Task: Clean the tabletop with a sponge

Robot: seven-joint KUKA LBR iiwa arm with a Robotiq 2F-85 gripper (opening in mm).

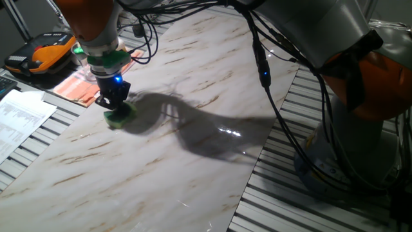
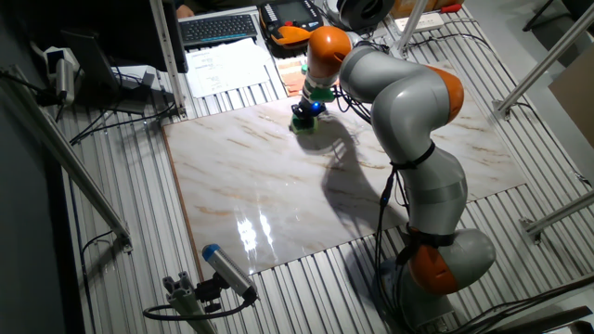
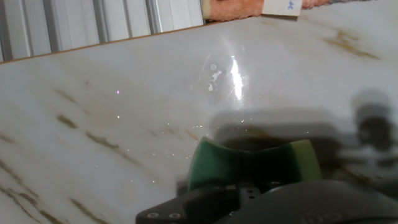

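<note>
The green sponge (image 1: 120,116) lies flat on the white marble-look tabletop (image 1: 129,174), close to the slab's far left edge. My gripper (image 1: 113,101) stands straight above it, shut on the sponge and pressing it onto the slab. From the other fixed view the sponge (image 2: 303,127) sits under the gripper (image 2: 305,115) near the back edge of the tabletop (image 2: 269,195). In the hand view the sponge (image 3: 249,163) shows its dark green layer and a paler end, wedged against the black gripper body at the bottom; the fingertips are hidden.
An orange striped cloth (image 1: 82,86) lies just beyond the slab's edge near the sponge. Papers (image 1: 19,119) and an orange-black device (image 1: 45,51) sit further left. Grey slatted metal (image 1: 309,200) surrounds the slab. Cables hang from the arm. A blue-tipped camera is mounted on a post near the front edge.
</note>
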